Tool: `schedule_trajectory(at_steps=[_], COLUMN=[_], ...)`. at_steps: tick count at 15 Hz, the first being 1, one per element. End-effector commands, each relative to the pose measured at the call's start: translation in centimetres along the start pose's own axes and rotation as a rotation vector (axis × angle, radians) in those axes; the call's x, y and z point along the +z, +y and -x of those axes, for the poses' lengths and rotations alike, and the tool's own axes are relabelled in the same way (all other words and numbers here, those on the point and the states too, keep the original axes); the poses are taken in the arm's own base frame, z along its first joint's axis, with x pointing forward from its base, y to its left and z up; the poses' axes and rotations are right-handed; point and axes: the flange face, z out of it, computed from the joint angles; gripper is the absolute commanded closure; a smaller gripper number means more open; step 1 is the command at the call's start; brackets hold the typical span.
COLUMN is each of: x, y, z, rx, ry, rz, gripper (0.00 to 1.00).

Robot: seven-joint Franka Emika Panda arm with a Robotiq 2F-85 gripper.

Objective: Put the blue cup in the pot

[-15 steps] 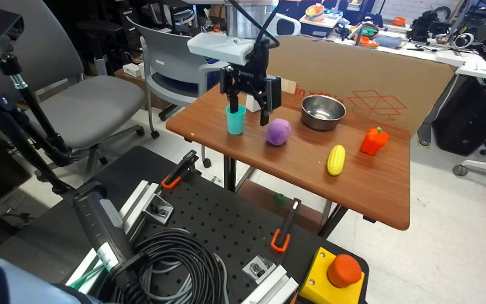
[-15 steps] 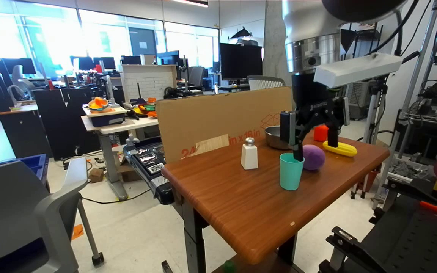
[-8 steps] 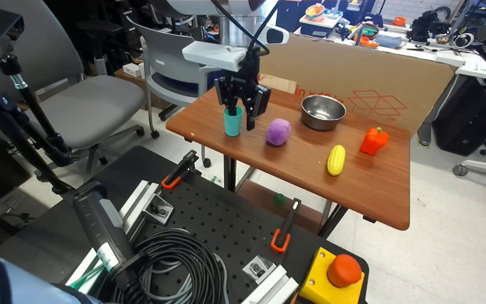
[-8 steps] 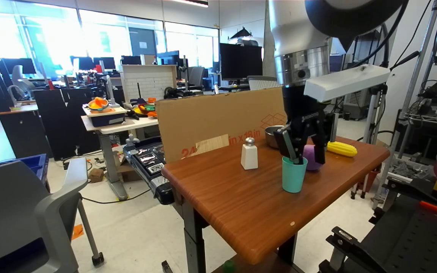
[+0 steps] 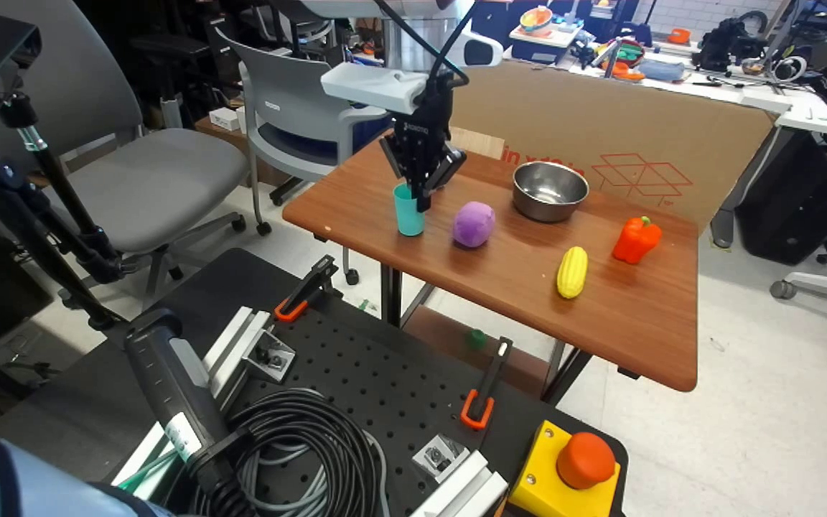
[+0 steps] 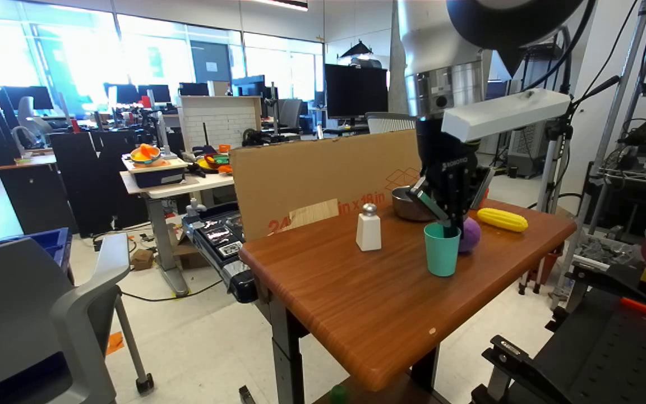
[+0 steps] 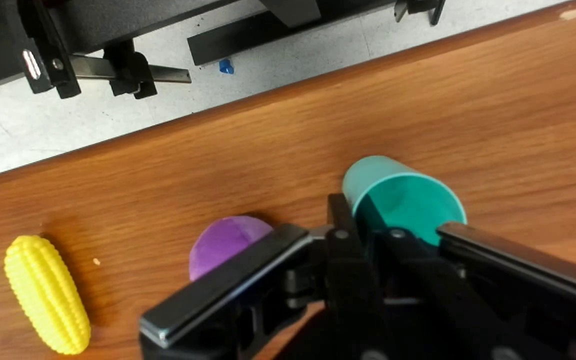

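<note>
The teal-blue cup (image 5: pixel 408 215) stands nearly upright on the wooden table, also in view as the cup (image 6: pixel 442 255) from the far end. My gripper (image 7: pixel 357 210) is shut on the cup's wall, one fingertip outside it and one inside the mouth. Seen from above, the cup (image 7: pixel 370 172) opens toward my wrist, its near rim partly covered by the gripper. In an exterior view the gripper (image 5: pixel 419 202) points down at the cup's rim. The pot (image 5: pixel 546 210), a shiny silver bowl, sits by the cardboard, beyond the purple ball; the wrist view does not show it.
Close beside the cup lies a purple ball (image 5: pixel 474 225). A yellow corn cob (image 5: pixel 572 273) and an orange-red pepper (image 5: pixel 636 241) lie farther along the table. A white shaker (image 6: pixel 369 231) stands on the cup's other side. Cardboard (image 5: pixel 600 136) walls the back edge.
The jaws have come together from wide apart, closing on the cup's wall. The cup has shifted a little along the table toward the purple ball.
</note>
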Motion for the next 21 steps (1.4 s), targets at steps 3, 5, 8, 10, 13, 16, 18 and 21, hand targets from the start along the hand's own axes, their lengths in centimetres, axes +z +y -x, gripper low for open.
schedule_trajectory(at_steps=[3,5,8,10,13,16,18,21], x=[-0.8,-2.9,-6.6,-9.4,-13.3,-14.8,-13.9,-11.4], y=[2.1,3.5,5.7,7.3,9.6,11.3,12.2,13.7], z=[-2.1,-3.1,-5.6,-7.4,-9.9,-11.8,-12.8,-14.1], rx=[0.061,0.059,0.057,0.073,0.114,0.141,0.16,0.195], ry=[-0.058,-0.076,-0.066,-0.023,0.104,0.159,0.143,0.107], rz=[-0.015,-0.063,-0.135,-0.158,-0.142,-0.133,-0.13,-0.118], gripper=[0.99,0.99,0.99,0.99,0.99,0.99,0.99,0.99])
